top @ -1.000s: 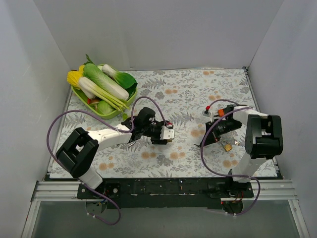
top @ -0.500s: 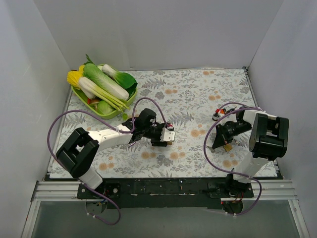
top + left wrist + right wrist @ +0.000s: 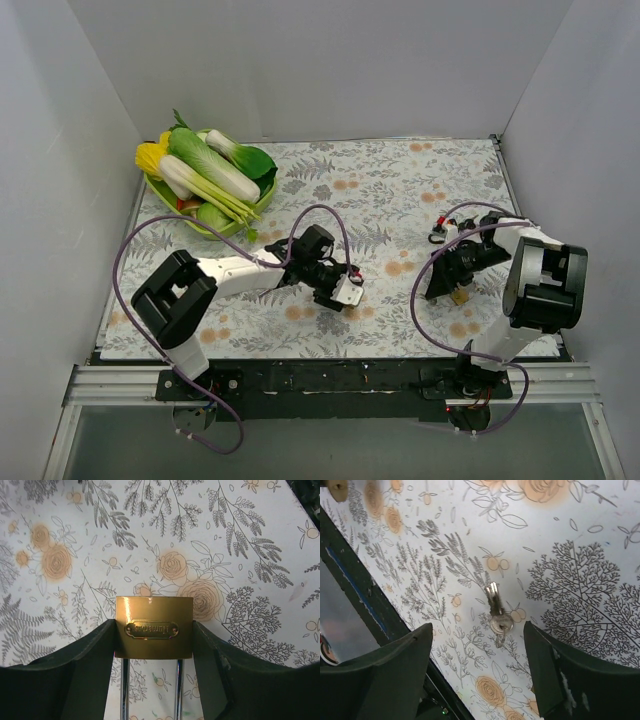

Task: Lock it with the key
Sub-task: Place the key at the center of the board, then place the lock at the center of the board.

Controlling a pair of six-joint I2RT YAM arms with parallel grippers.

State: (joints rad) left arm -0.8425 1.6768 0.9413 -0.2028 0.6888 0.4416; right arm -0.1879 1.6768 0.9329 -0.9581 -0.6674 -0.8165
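My left gripper [image 3: 154, 625] is shut on the brass padlock [image 3: 154, 636], squeezing its body from both sides. The padlock's chrome shackle [image 3: 125, 690] runs back toward the wrist. It hangs above the flowered table cloth [image 3: 225, 540]. In the top view this gripper [image 3: 345, 288] sits near the centre, a little toward the front. A silver key [image 3: 496, 612] on a small ring lies flat on the cloth. My right gripper [image 3: 477, 632] stands open over the key, one finger on each side and neither touching it. The top view shows the right gripper [image 3: 447, 282] at the near right.
A green basket [image 3: 228, 232] of vegetables stands at the back left. White walls close in three sides. Purple cables loop over both arms. The table's dark front edge [image 3: 355, 580] runs close to the key. A small red and black piece [image 3: 437, 232] is fixed to the right gripper.
My right gripper has opened from shut; the key now lies free between its fingers. The left arm has carried the padlock to the right and nearer the front.
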